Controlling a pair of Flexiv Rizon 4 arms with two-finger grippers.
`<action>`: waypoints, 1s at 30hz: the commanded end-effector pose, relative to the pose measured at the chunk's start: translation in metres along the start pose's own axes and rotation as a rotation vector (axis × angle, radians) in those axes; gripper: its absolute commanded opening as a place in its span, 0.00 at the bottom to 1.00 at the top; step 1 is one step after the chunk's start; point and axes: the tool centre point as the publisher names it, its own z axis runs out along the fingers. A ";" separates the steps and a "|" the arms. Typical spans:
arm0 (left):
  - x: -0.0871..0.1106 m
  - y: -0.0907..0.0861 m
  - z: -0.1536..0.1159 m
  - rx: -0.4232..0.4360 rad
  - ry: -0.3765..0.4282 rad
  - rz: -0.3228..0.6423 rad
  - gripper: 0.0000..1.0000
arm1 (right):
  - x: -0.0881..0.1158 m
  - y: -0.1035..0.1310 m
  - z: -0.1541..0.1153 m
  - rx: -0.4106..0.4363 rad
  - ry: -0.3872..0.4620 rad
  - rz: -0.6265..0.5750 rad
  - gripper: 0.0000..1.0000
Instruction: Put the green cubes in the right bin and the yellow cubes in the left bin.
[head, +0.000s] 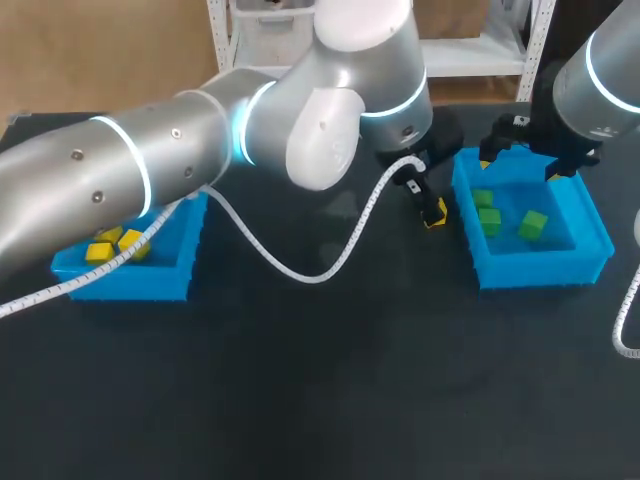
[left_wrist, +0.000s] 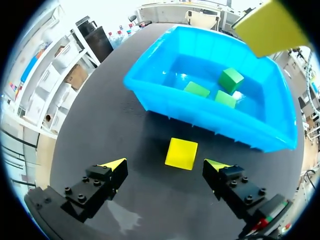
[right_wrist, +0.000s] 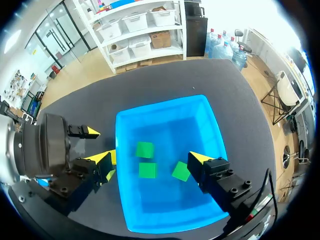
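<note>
desk (head: 300, 380): dark, matt, no shine; maybe a rubber or cloth mat, hard to tell
right bin (left_wrist: 210, 120): blue plastic, glossy, smooth, glare on the inner floor
left bin (head: 140, 283): blue plastic too, smooth
green cubes (left_wrist: 230, 80): smooth faces, matt
yellow cube (left_wrist: 181, 153): smooth, matt
left arm (head: 120, 180): silver shell, satin metallic sheen
cable (head: 300, 272): white, ribbed sleeve
jaws: black matt bodies, yellow matt tips
</note>
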 end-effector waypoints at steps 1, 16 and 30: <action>0.002 -0.003 0.000 -0.015 -0.005 -0.009 1.00 | 0.002 -0.001 -0.001 0.001 -0.007 0.001 1.00; 0.002 -0.004 0.001 -0.054 -0.012 -0.040 0.91 | 0.002 -0.001 -0.001 0.001 -0.007 0.001 1.00; 0.005 -0.005 0.002 -0.056 -0.020 -0.056 0.30 | 0.002 -0.001 -0.001 0.001 -0.007 0.001 1.00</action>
